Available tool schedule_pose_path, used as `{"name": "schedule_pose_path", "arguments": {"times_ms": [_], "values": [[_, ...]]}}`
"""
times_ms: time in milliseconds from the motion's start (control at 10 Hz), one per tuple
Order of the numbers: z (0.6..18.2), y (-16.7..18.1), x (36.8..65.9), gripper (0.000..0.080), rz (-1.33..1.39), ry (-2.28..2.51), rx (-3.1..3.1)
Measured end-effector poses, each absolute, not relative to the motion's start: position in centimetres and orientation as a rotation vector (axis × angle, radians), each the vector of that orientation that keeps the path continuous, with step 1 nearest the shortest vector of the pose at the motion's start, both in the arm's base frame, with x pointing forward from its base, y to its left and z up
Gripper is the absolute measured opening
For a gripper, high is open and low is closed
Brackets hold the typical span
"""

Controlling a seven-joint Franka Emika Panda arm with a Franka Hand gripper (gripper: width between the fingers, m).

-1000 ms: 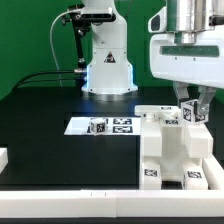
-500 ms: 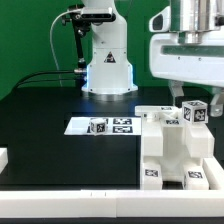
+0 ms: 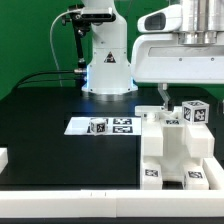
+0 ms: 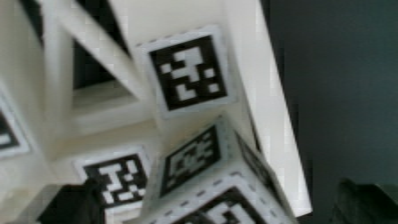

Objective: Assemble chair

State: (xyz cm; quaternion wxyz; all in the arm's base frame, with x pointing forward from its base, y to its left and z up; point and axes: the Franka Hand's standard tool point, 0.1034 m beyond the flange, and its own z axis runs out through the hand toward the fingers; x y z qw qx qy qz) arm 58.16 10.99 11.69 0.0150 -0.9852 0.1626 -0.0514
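The partly built white chair [image 3: 172, 152] stands at the exterior view's right, a chunky stack of slabs with tags on its front. A small tagged white peg [image 3: 195, 112] sits upright on its top right corner. My gripper [image 3: 184, 98] hangs just above the peg, open, with one finger [image 3: 165, 96] showing left of it. In the wrist view the tagged peg [image 4: 210, 170] and the chair's tagged slab [image 4: 187, 75] fill the picture. The dark fingertips [image 4: 365, 200] stand wide apart on either side of the peg, clear of it.
The marker board [image 3: 118, 126] lies flat on the black table left of the chair. The arm's white base [image 3: 108, 62] stands behind it. Low white border rails run along the near edge [image 3: 70, 205] and at the left [image 3: 3, 157].
The gripper was shut on the tagged peg; it has opened, let go, and turned in place. The peg stays put on the chair.
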Motion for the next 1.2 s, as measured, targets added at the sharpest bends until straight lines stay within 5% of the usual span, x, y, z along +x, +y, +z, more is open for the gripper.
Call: {"name": "schedule_pose_path", "arguments": {"times_ms": [500,700,1200], "values": [[11.6,11.9,58.1,0.0619,-0.18,0.169,-3.132],[11.6,11.9,58.1,0.0278,-0.179,0.306,-3.116],[11.5,11.9,58.2,0.0281,-0.174,0.909,-2.97]]}}
